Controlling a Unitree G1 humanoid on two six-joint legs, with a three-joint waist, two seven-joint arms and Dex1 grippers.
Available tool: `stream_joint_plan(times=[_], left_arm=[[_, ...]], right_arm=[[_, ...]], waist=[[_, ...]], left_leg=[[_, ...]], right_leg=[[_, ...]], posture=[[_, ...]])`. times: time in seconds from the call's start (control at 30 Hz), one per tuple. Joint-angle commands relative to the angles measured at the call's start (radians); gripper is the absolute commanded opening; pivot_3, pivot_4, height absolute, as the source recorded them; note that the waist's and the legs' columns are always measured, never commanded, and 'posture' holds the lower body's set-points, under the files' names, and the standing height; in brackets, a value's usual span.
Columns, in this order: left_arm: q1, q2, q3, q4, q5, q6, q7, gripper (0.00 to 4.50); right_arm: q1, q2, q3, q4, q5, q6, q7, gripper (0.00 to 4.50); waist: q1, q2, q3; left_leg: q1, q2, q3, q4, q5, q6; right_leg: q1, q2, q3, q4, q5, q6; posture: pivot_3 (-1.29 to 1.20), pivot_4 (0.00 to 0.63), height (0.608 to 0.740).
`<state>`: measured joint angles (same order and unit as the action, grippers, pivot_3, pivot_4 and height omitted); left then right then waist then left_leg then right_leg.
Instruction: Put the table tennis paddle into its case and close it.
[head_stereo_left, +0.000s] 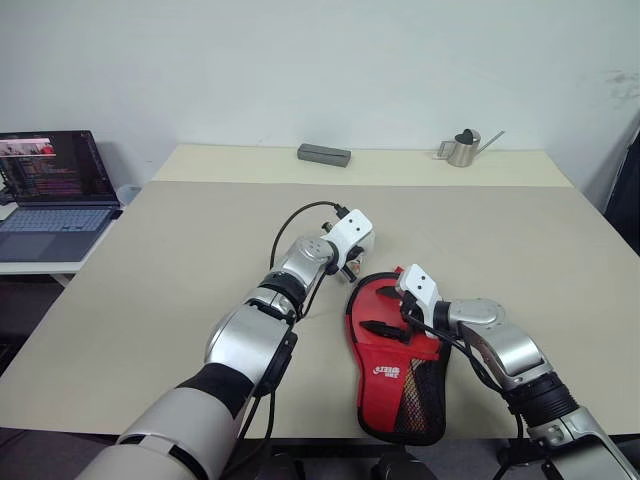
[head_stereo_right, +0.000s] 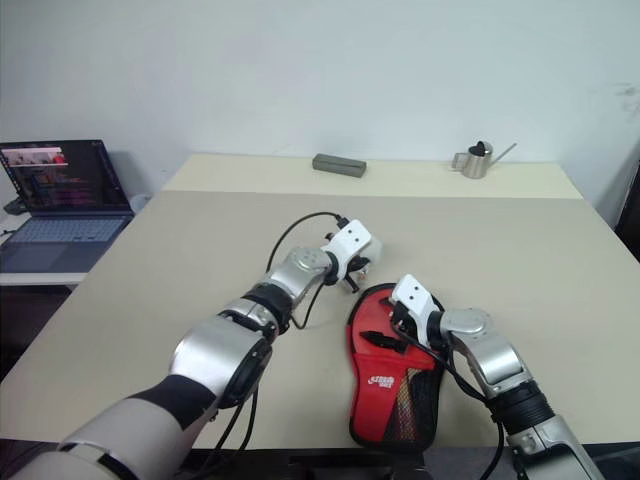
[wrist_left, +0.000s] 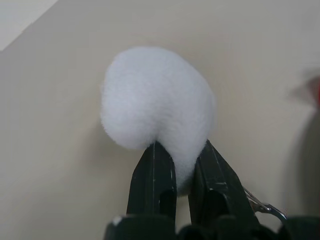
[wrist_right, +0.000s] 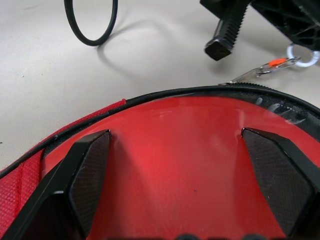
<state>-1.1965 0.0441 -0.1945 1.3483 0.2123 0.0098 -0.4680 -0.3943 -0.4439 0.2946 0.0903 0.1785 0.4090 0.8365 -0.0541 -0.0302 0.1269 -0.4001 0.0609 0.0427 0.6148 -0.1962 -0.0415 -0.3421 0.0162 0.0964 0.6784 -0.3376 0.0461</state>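
The case lies lower centre; the left gripper pinches its pom-pom, the right gripper gapes. Tugging the fluff might tear the charm off.

1. Wall: plain white, evenly lit, running behind the whole scene.
2. Surface: broad beige tabletop; a seam divides it from a paler strip along the wall.
3. Grey rectangular block: lying on the paler strip.
4. Metal watering can: standing on the same strip.
5. Open laptop: screen lit, on a lower white side table at left.
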Motion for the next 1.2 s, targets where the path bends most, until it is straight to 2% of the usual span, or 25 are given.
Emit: stream_joint_plan(times=[0.03,0.77,1.2], left_arm=[[-0.062,-0.009,0.018,-0.008,0.013,-0.032,0.047,0.05],[-0.122,-0.082,0.011,0.015,0.101,-0.049,0.185,0.05],[-0.136,-0.124,0.011,0.022,0.143,-0.038,0.198,0.05]], right_arm=[[0.072,-0.036,0.065,0.123,-0.086,0.118,-0.024,4.5],[0.127,-0.05,0.052,0.031,-0.07,0.162,-0.052,4.5],[0.171,-0.069,0.034,-0.03,-0.067,0.186,-0.075,4.5]], waist=[[0.0,0.0,0.0],[0.003,-0.003,0.002],[0.013,-0.005,0.004]], left_leg=[[0.0,0.0,0.0,0.0,0.0,0.0],[0.0,-0.001,0.0,-0.002,0.0,0.0],[-0.001,-0.001,0.001,-0.003,-0.001,-0.001]], right_leg=[[0.0,0.0,0.0,0.0,0.0,0.0],[0.0,-0.001,0.0,-0.003,0.0,0.0],[-0.001,-0.002,0.0,-0.006,0.0,0.0]], posture=[[0.0,0.15,0.74],[0.0,0.15,0.74],[0.0,0.15,0.74]])
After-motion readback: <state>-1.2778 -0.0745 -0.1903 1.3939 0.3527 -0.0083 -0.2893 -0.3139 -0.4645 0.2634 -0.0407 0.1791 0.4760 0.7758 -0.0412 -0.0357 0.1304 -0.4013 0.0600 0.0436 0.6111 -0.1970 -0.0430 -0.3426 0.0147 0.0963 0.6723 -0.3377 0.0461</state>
